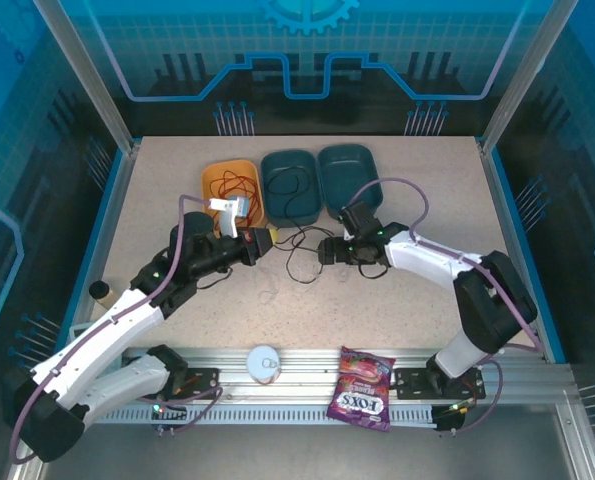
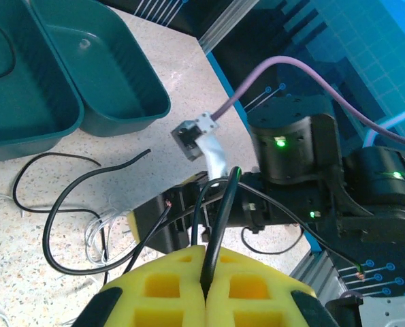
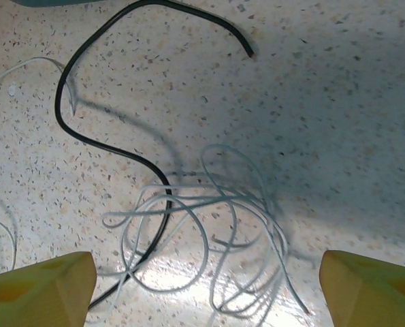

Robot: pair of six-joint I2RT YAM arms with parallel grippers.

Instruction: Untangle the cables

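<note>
Left gripper (image 2: 205, 276) clamps the thin black cable (image 2: 220, 225). Right gripper (image 3: 205, 286), jaws spread wide, hangs over the pale translucent wire tangle (image 3: 205, 235) on the speckled tabletop (image 3: 338, 102). Pinch one pale loop, apparently crossing the black; separate slowly.

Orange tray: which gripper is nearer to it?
Left. The left gripper sits just off the near-right corner of the orange tray; the right gripper lies farther right, past it.

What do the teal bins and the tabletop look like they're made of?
The teal bins look like moulded plastic, smooth with a soft sheen and rounded corners. The tabletop looks like speckled laminate or composite, matte with dark flecks; which is unclear.
</note>
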